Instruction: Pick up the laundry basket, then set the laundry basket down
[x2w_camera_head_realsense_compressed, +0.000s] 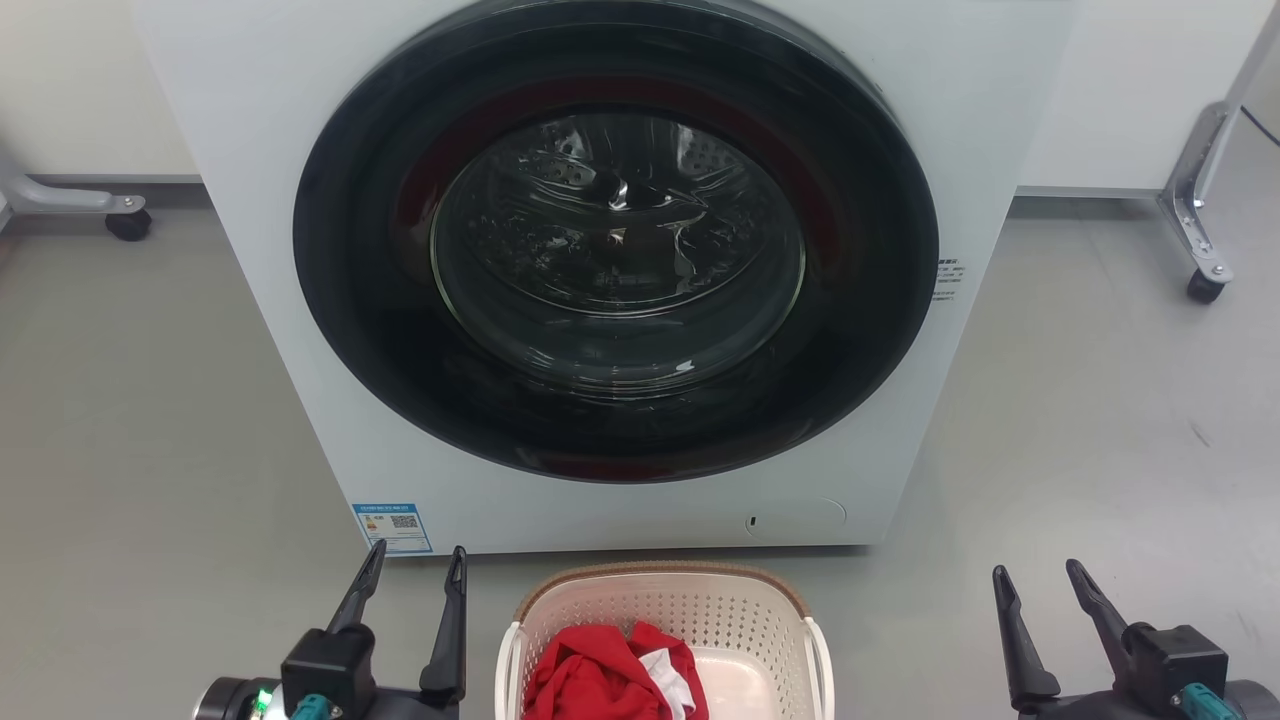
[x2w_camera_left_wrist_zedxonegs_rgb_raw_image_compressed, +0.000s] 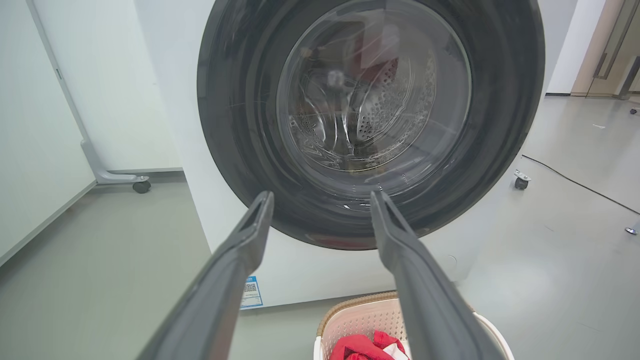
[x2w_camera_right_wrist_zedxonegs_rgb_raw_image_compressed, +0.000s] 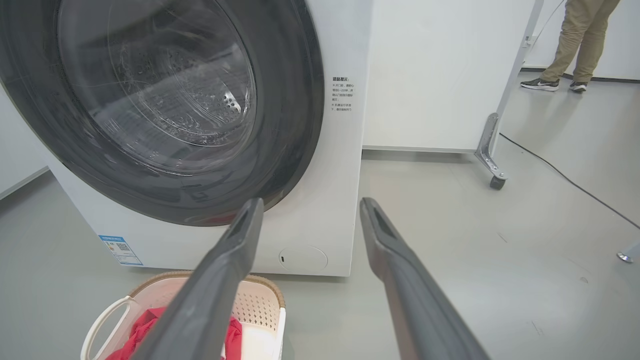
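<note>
The laundry basket (x2w_camera_head_realsense_compressed: 745, 620) is cream-white with perforated walls, a brown woven-look rim and white side handles. It stands on the floor in front of the washing machine, at the bottom middle of the head view, with red and white clothes (x2w_camera_head_realsense_compressed: 600, 675) inside. It also appears at the lower edge of the left wrist view as the laundry basket (x2w_camera_left_wrist_zedxonegs_rgb_raw_image_compressed: 357, 320) and of the right wrist view as the laundry basket (x2w_camera_right_wrist_zedxonegs_rgb_raw_image_compressed: 260, 305). My left gripper (x2w_camera_head_realsense_compressed: 415, 570) is open to the basket's left, apart from it. My right gripper (x2w_camera_head_realsense_compressed: 1040, 585) is open to its right, well clear.
The white washing machine (x2w_camera_head_realsense_compressed: 250, 200) with its shut round dark glass door (x2w_camera_head_realsense_compressed: 615, 245) stands right behind the basket. White panels on castor feet (x2w_camera_head_realsense_compressed: 1205, 285) stand at both sides. A cable (x2w_camera_right_wrist_zedxonegs_rgb_raw_image_compressed: 570, 177) lies on the grey floor at the right, and a person's legs (x2w_camera_right_wrist_zedxonegs_rgb_raw_image_compressed: 575, 45) stand far off.
</note>
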